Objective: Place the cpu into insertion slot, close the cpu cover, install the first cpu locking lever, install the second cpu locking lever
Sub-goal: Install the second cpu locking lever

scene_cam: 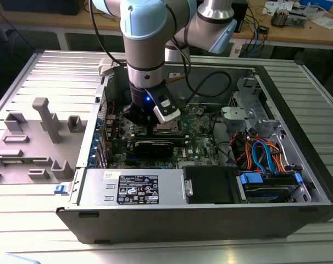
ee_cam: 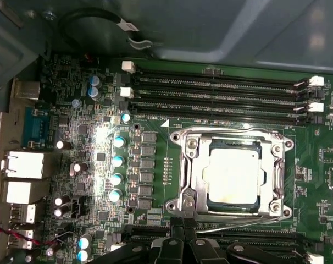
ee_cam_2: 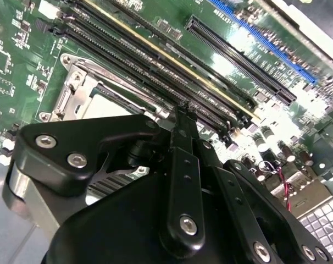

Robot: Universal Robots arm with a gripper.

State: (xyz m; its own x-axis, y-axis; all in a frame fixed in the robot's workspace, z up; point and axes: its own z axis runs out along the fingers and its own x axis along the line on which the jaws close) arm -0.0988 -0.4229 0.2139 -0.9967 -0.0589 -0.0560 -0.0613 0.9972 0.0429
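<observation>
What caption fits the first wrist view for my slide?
The cpu sits in its insertion slot on the green board, framed by the cpu cover.

The light-blue and silver jointed robot arm (scene_cam: 144,33) reaches straight down in the exterior view, its wrist vertical, a blue light glowing on it. The black metal linkage gripper (ee_cam_2: 183,118) points downward, its fingers (ee_cam_2: 180,129) pressed together at the tips.

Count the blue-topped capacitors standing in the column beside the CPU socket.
4, in one line on the green board beside the socket's metal frame. More blue ones sit elsewhere.
</observation>
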